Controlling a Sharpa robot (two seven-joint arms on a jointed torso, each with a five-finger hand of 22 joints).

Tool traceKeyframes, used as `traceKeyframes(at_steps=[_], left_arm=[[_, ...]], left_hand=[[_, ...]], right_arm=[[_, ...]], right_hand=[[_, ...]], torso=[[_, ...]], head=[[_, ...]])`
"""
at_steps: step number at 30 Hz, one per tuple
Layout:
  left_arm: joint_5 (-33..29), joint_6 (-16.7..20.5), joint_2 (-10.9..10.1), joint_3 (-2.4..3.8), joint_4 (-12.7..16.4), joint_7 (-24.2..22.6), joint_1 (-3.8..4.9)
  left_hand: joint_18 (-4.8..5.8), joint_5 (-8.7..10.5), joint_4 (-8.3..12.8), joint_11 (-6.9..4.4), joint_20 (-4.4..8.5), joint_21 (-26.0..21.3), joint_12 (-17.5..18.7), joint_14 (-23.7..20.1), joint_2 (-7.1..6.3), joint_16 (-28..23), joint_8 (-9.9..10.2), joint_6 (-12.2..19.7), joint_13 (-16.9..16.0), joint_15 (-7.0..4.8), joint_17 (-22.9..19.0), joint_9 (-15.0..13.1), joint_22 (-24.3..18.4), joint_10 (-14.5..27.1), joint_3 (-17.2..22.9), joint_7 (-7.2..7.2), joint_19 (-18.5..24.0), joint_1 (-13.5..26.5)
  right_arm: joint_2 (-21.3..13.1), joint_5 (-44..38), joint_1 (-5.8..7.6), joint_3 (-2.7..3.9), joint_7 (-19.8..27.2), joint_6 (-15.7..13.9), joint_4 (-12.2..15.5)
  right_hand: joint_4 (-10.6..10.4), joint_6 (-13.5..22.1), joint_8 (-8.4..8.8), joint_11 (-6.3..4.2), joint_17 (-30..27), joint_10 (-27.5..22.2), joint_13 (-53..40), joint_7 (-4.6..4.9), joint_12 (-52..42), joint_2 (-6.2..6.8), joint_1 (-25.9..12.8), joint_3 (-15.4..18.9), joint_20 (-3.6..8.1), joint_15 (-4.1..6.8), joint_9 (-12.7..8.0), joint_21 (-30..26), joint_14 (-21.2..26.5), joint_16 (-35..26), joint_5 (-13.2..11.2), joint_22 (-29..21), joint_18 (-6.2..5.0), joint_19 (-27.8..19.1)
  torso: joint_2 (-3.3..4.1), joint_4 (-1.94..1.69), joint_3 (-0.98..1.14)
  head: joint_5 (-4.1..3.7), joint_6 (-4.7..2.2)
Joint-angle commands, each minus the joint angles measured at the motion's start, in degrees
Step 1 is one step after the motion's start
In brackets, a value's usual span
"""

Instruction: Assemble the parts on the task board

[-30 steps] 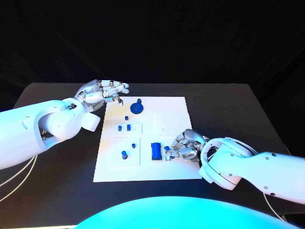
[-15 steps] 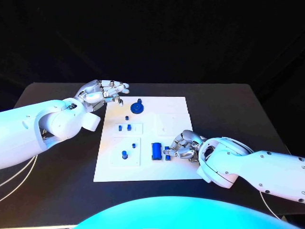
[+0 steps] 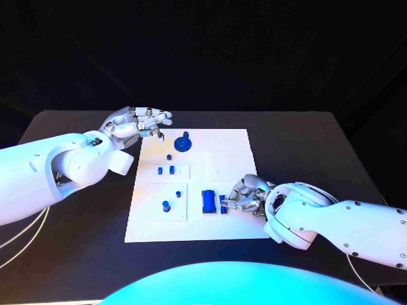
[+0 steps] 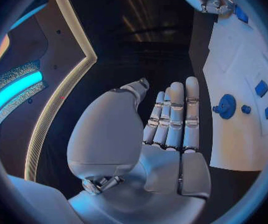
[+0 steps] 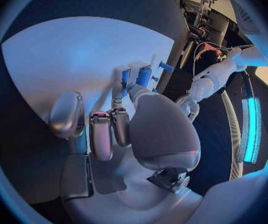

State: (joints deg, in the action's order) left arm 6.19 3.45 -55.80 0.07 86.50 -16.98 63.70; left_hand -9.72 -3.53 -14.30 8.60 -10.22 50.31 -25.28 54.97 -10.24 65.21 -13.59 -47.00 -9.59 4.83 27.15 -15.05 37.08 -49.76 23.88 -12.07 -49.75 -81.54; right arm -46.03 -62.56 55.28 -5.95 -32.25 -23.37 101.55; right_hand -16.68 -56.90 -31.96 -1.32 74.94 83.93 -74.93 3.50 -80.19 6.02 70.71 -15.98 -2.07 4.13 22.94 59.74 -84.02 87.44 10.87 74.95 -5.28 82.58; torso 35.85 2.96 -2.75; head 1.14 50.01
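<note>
White task board (image 3: 231, 229) on black table (image 3: 313, 140), right hand (image 3: 243, 196) pinching a small blue part (image 3: 224, 204) beside blue block (image 3: 208, 201), left hand (image 3: 135, 121) empty, fingers loosely apart at board's far corner

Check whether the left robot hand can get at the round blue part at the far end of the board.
Probably yes: the left robot hand hovers open beside the board's far corner, with nothing between it and the round blue part.

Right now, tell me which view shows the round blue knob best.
The head view: the knob sits unobstructed at the board's far end. The left wrist view shows it distorted near the rim; in the right wrist view I cannot make it out.
</note>
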Motion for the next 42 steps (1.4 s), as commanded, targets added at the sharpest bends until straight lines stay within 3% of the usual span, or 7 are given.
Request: traceKeyframes(at_steps=[1,21,25,30,37,38,42], left_arm=[[-0.19,-1.02,0.10,0.03,0.07,-0.09,-0.01],[-0.06,-1.05,0.24,0.03,-0.06,-0.17,-0.02],[-0.06,-0.97,0.31,0.03,-0.19,-0.28,-0.02],[-0.29,-0.09,0.34,0.03,-0.21,-1.27,-0.02],[-1.07,2.24,0.80,0.03,-0.80,-3.66,-0.03],[-1.38,3.08,1.13,0.03,-1.36,-4.27,-0.03],[-2.69,5.28,2.21,0.03,-3.29,-5.95,-0.08]], left_hand=[[-0.79,-0.26,-0.12,0.03,-0.09,-0.21,-0.29,-0.30,-0.25,0.24,0.15,0.52,-0.04,-0.10,-0.06,0.09,-0.06,0.39,-0.01,-0.05,-0.49,-0.52],[-0.79,-0.26,-0.12,0.03,-0.09,-0.21,-0.29,-0.30,-0.25,0.24,0.15,0.52,-0.04,-0.10,-0.06,0.09,-0.06,0.39,-0.01,-0.05,-0.49,-0.52],[-0.79,-0.26,-0.12,0.03,-0.09,-0.21,-0.29,-0.30,-0.25,0.24,0.15,0.52,-0.04,-0.10,-0.06,0.09,-0.06,0.39,-0.01,-0.05,-0.49,-0.52],[-0.77,-0.26,-0.21,0.12,-0.14,-0.25,-0.30,-0.32,-0.25,0.24,0.23,0.71,-0.03,-0.02,-0.07,0.14,-0.08,0.47,-0.11,-0.17,-0.51,-0.56],[-0.77,-0.26,-0.23,0.13,-0.15,-0.27,-0.34,-0.32,-0.26,0.24,0.22,0.71,-0.04,0.00,-0.08,0.15,-0.08,0.43,-0.14,-0.17,-0.52,-0.58],[-0.76,-0.26,-0.25,0.11,-0.17,-0.30,-0.41,-0.38,-0.28,0.21,0.19,0.66,-0.06,0.01,-0.09,0.14,-0.10,0.34,-0.17,-0.14,-0.49,-0.59],[-0.65,-0.25,-0.85,0.20,-0.65,-2.61,-0.81,-4.35,-0.39,-2.03,-0.22,0.29,-0.05,0.42,-1.18,0.18,-1.05,0.17,-0.71,-0.04,2.00,-1.06]], right_arm=[[0.12,-1.18,-0.15,-0.05,-0.63,1.59,0.13],[-0.81,-2.95,-0.19,-0.04,1.01,-0.90,0.93],[-1.66,-0.09,-0.06,0.00,7.24,-4.58,1.41],[-2.41,6.39,0.63,0.06,19.64,-9.04,0.55],[-2.97,19.10,2.46,0.34,36.57,-12.17,-4.75],[-2.83,23.48,2.92,0.47,40.57,-11.86,-6.97],[-1.79,32.66,4.09,0.78,48.36,-10.14,-13.21]], right_hand=[[0.01,0.10,-0.45,0.46,7.15,0.65,-7.36,-0.24,-0.33,-0.15,-0.55,0.23,0.11,0.23,0.41,-0.10,-4.46,-0.14,-0.17,5.16,0.34,0.33],[0.27,0.26,-0.64,0.39,7.05,0.59,-7.33,-0.31,-0.24,0.89,-0.61,0.43,0.14,0.29,0.54,-0.36,-4.44,-0.19,-0.20,5.14,0.30,0.29],[0.01,1.22,-0.40,0.77,6.49,-0.53,-6.01,0.17,1.53,2.21,-2.18,1.34,0.00,0.03,0.46,-2.19,-4.31,-0.42,-0.22,4.63,0.08,-0.15],[0.22,5.60,0.94,2.43,-0.31,-6.07,-0.43,2.04,8.71,2.74,-0.52,1.02,-1.19,-1.38,0.06,-17.56,-2.64,-3.52,-0.13,-0.29,-2.06,-4.76],[0.37,9.01,2.43,3.88,-7.18,-11.79,4.96,3.62,14.93,3.18,1.52,0.98,-2.41,-2.64,-0.47,-31.12,-0.43,-7.39,-0.15,-5.16,-3.82,-9.06],[0.50,9.92,2.56,4.33,-13.67,-16.65,9.79,4.09,20.50,3.06,2.92,0.52,-2.91,-3.13,-0.46,-41.04,2.14,-11.40,-0.16,-9.02,-5.02,-12.63],[0.74,13.22,2.65,5.91,-35.25,-28.70,22.73,5.64,33.91,3.21,5.92,-0.88,-4.52,-4.68,-0.57,-46.74,13.11,-27.91,-0.16,-13.56,-4.96,-16.84]], torso=[[0.00,0.03,0.02],[-0.11,0.05,-0.06],[-0.15,0.06,-0.14],[-0.29,0.48,-0.37],[-0.94,1.11,-1.16],[-1.18,1.16,-1.48],[-1.83,1.28,-2.14]], head=[[-0.01,-0.01],[-0.10,-0.01],[-0.16,-0.01],[0.05,-0.01],[0.37,-0.01],[0.49,-0.01],[0.95,-1.28]])
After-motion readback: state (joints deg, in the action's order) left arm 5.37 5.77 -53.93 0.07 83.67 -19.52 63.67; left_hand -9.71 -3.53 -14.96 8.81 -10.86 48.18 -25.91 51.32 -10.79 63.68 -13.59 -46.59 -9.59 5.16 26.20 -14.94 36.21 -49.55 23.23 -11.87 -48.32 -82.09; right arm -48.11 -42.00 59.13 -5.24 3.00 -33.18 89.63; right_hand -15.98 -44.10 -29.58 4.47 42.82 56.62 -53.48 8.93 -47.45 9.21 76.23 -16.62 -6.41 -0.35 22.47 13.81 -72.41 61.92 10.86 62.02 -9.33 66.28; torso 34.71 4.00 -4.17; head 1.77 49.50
